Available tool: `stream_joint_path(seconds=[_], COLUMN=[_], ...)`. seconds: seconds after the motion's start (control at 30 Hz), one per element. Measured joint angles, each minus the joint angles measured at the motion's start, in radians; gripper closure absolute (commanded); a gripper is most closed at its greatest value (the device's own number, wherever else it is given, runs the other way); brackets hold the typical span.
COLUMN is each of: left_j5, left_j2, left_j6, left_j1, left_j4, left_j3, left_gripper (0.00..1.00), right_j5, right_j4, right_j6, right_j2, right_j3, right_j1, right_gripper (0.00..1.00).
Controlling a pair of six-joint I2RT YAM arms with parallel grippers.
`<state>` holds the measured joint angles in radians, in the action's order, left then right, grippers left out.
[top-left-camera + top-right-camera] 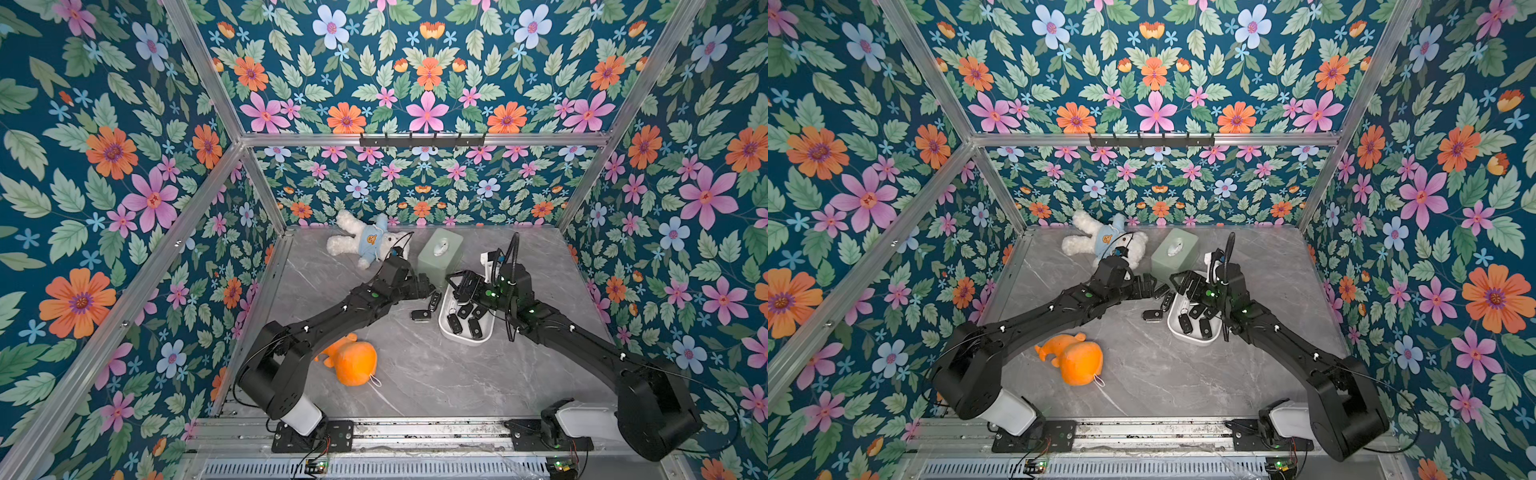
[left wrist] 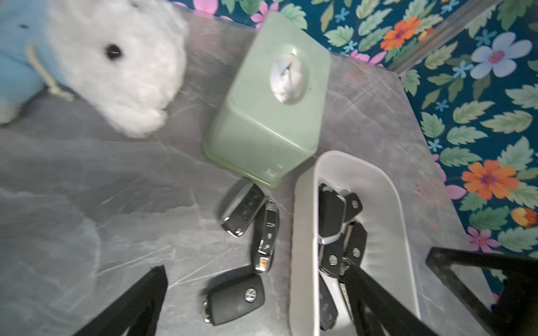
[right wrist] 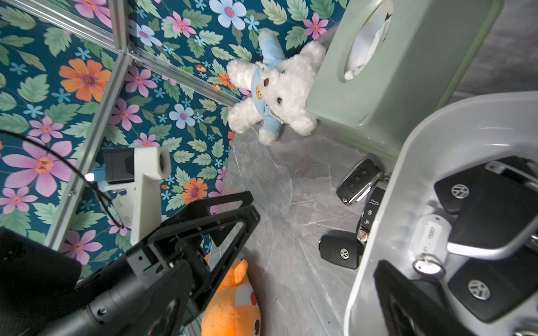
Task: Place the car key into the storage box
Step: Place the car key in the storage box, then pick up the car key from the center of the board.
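The white storage box [image 1: 486, 334] stands right of the table's centre with several black car keys [image 1: 455, 323] inside. Three more car keys lie on the grey table by its left wall: one with a round badge [image 2: 235, 299], a slim chrome-edged one [image 2: 265, 232] and a third [image 2: 241, 209] by the green box. My left gripper [image 1: 428, 287] hangs open and empty above them, one finger [image 2: 375, 299] over the box and the other [image 2: 139, 302] over the table. My right gripper [image 1: 462, 286] is open over the box's far end, holding nothing, with one finger [image 3: 407, 305] inside the rim.
A pale green tissue box [image 1: 440, 253] touches the storage box's far corner. A white teddy bear in a blue hoodie [image 1: 361, 245] lies at the back left. An orange plush toy [image 1: 351, 361] lies near the left arm's base. Floral walls close in three sides.
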<state>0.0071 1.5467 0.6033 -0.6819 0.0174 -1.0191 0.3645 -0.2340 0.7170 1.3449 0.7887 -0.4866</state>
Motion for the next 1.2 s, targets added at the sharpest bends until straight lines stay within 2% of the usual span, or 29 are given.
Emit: stream_joint_path(seconds=[0.1, 0.33, 0.67, 0.9, 1.2], left_j5=[-0.024, -0.085, -0.090, 0.002, 0.056], left_j2=[-0.076, -0.212, -0.384, -0.401, -0.384], left_j6=[0.029, 0.104, 0.203, 0.265, 0.307], left_j1=[0.037, 0.111, 0.214, 0.255, 0.264], left_j4=[-0.024, -0.048, -0.146, -0.230, -0.280], left_j3=[0.095, 0.245, 0.455, 0.539, 0.547], left_gripper=[0.00, 0.00, 0.00, 0.00, 0.00], right_j5=[-0.003, -0.041, -0.108, -0.149, -0.187], right_j4=[0.034, 0.196, 0.434, 0.545, 0.589], right_j6=[-0.034, -0.166, -0.329, -0.407, -0.430], right_j2=[0.062, 0.232, 0.491, 0.611, 0.660], right_j3=[0.059, 0.266, 0.515, 0.630, 0.655], right_j1=[-0.037, -0.130, -0.209, -0.236, -0.266], right_gripper=[0.01, 0.11, 0.21, 0.21, 0.21])
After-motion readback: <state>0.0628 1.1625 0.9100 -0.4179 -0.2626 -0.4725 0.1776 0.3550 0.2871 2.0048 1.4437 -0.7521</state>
